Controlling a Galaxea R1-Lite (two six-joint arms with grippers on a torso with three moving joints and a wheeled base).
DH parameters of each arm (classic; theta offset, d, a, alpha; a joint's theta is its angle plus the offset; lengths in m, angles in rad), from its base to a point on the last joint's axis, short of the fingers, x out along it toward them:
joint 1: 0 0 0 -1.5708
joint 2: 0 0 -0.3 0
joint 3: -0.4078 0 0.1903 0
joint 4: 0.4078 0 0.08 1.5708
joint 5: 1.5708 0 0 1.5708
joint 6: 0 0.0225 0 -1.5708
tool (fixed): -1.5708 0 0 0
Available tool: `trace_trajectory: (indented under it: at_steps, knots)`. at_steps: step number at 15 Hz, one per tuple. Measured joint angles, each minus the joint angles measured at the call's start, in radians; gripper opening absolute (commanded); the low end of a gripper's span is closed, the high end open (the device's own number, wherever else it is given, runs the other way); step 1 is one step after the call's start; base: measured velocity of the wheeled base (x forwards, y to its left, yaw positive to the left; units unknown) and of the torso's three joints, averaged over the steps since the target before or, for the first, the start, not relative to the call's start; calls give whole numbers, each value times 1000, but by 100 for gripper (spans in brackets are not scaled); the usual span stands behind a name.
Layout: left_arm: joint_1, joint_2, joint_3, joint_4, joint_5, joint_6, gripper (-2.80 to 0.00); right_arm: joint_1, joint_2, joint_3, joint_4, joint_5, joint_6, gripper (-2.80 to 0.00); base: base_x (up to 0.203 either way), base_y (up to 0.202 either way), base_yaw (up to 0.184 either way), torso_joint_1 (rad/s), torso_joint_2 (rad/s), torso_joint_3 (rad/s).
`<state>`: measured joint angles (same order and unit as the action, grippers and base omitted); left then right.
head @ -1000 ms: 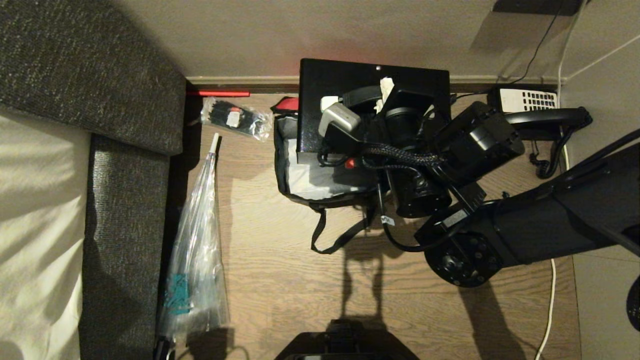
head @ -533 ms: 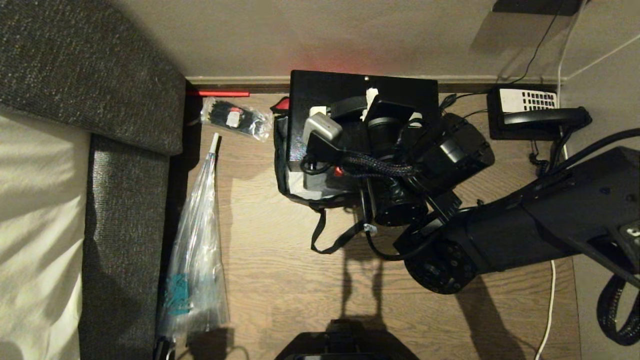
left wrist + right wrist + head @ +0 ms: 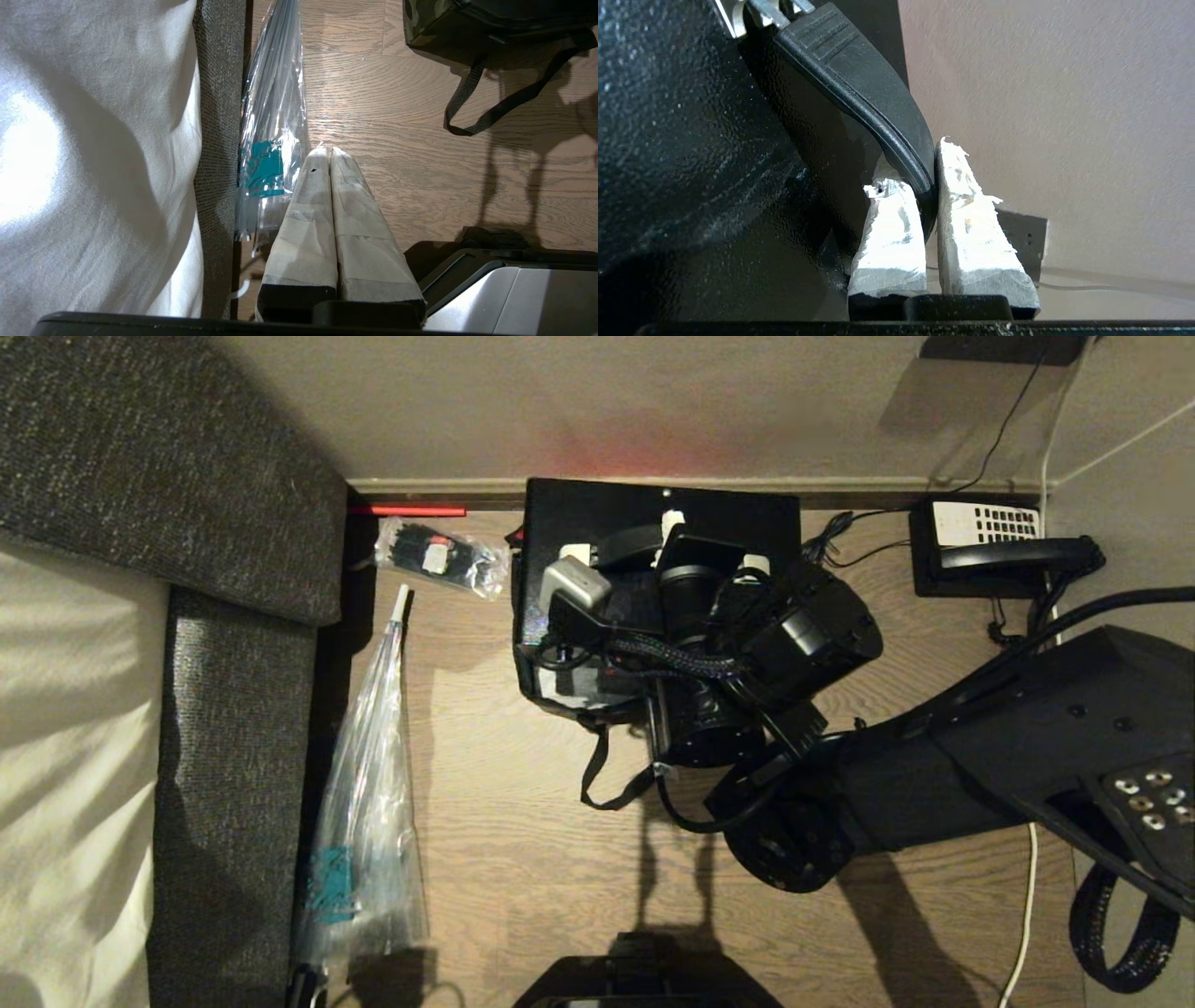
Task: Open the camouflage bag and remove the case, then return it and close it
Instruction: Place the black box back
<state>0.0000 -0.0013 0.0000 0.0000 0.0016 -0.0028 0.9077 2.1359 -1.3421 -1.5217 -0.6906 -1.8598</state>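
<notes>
Right gripper (image 3: 927, 182) clamped on the curved black plastic handle (image 3: 859, 88) of the flat black speckled case (image 3: 597, 513), taped white fingers (image 3: 889, 233) pinching it from both sides. Case up over the open mouth of the boxy green-black camouflage bag (image 3: 560, 695), which sits on the wood floor (image 3: 523, 877) by the wall, black strap (image 3: 611, 775) trailing out front. Left gripper (image 3: 329, 156) parked low beside the bed, fingers pressed together, holding nothing, right next to a clear plastic umbrella (image 3: 273, 140).
</notes>
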Motion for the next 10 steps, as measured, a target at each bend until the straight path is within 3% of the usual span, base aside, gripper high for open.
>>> trace_trajectory:
  at_steps: [10]
  knots:
    - [0,0,0,0,-1,0,-280,7,73,-57,0,-2,3,-280,0,0,0,0,0,0]
